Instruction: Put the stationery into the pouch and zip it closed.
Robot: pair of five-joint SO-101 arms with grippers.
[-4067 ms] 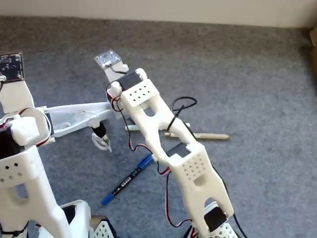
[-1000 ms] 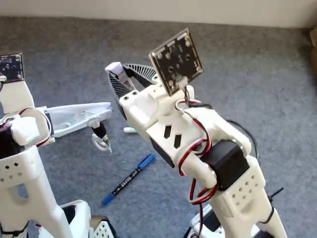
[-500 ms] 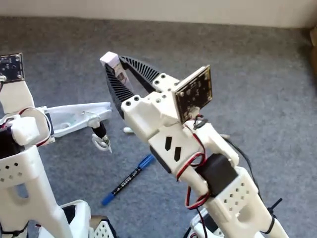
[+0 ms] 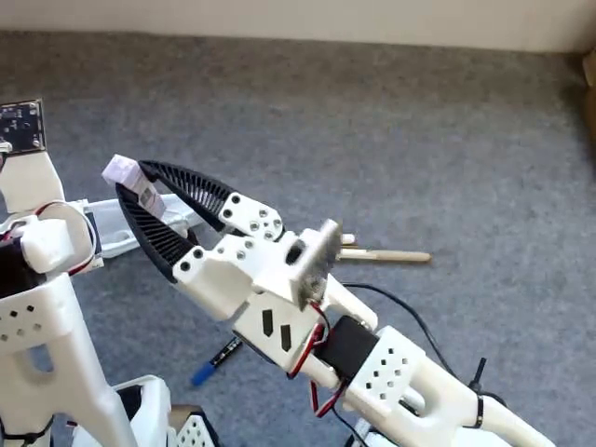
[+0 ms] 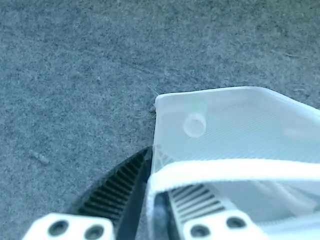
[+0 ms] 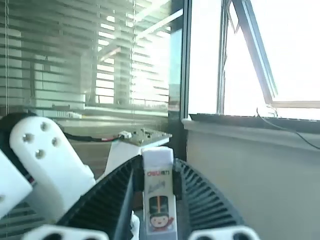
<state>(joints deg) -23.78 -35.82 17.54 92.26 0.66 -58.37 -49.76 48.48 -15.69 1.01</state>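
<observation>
Fingers [image 4: 186, 186] of the right end effector [image 4: 130, 186], 2 black ribbed ones, are pinched together on a small white eraser [image 4: 126, 175], held right at the tips. From the right wrist view it's a clean hold: the eraser [image 6: 159, 195] stands upright between the 2 ribbed fingers [image 6: 205, 205] of the end effector [image 6: 157, 165], printed wrapper facing the camera, with a window [image 6: 240, 60] and blinds behind. That puts the eraser up in the air, off the worktop [image 4: 447, 140]. In the high view it sits just above and beside the pouch [image 4: 112, 237].

Over to the left end effector [image 5: 155, 180]. It's clamped on the rim of the pouch [image 5: 235, 130], 1 black ribbed finger [image 5: 117, 192] outside the wall and the other seen through the clear mesh. The white band along the pouch's edge runs right across the grip. A small pale round shape shows through the mesh, but I can't tell what it is. Grey worktop [image 5: 75, 75] lies beyond the pouch.

Further out on the worktop, a blue pen [image 4: 216, 359] lies near the front, partly hidden under the right arm. A wooden pencil [image 4: 391, 254] lies flat behind that arm, well apart from the pouch.
</observation>
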